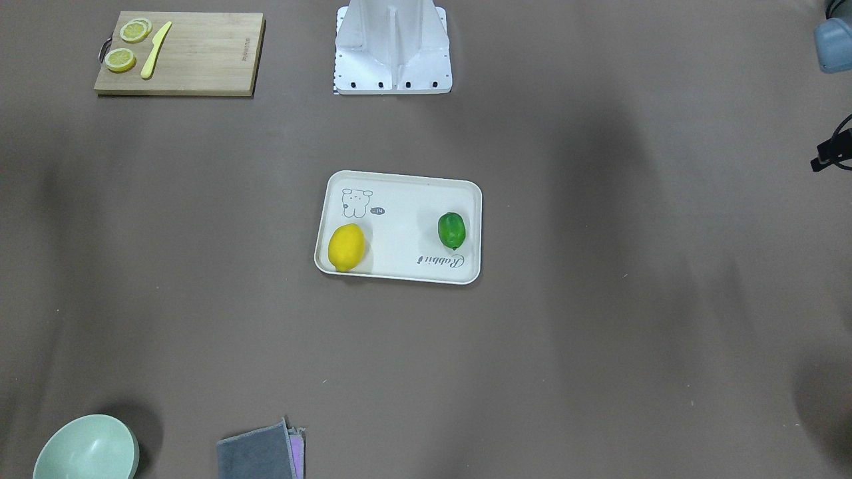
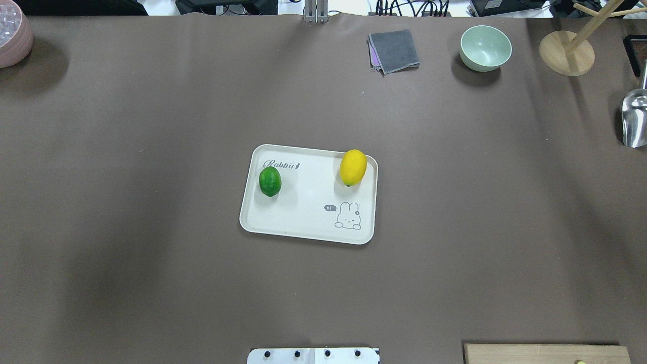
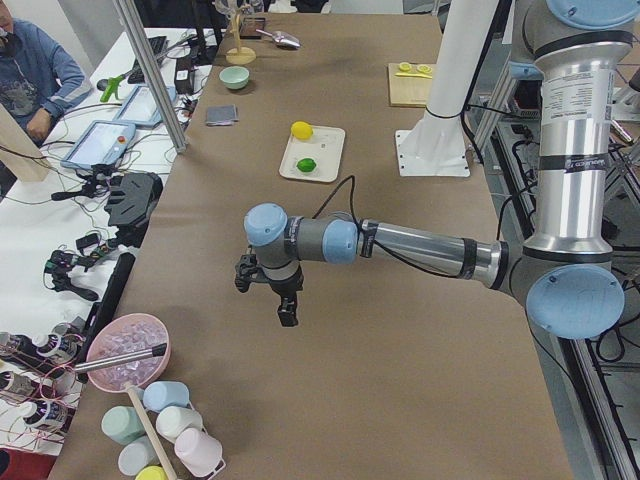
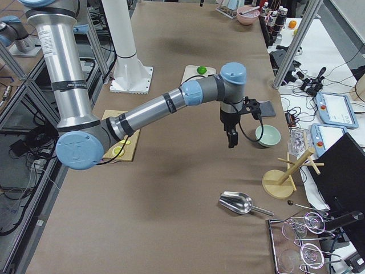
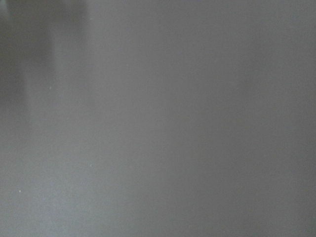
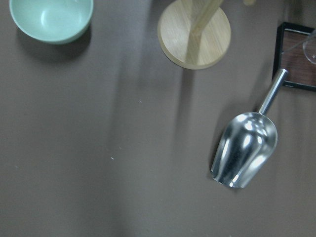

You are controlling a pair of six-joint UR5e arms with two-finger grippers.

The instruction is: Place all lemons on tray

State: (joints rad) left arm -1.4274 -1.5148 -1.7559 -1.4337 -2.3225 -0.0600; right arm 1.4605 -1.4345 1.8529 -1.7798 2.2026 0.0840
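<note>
The yellow lemon (image 2: 353, 167) and the green lemon (image 2: 270, 181) both lie on the cream-white tray (image 2: 303, 212) at the table's middle, at opposite ends of it. They also show in the front view, yellow lemon (image 1: 346, 247) and green lemon (image 1: 451, 230). My left gripper (image 3: 286, 315) hangs over bare table far from the tray, toward the table's left end. My right gripper (image 4: 231, 140) hangs over the table's right end near the green bowl (image 4: 267, 135). Both grippers show only in the side views, and both are open.
A wooden cutting board (image 1: 200, 53) with lemon slices and a yellow knife lies by the robot base (image 1: 393, 50). A grey cloth (image 2: 394, 50), a wooden stand (image 2: 566, 53) and a metal scoop (image 2: 634, 121) sit at the far right. A pink bowl (image 2: 12, 38) is far left.
</note>
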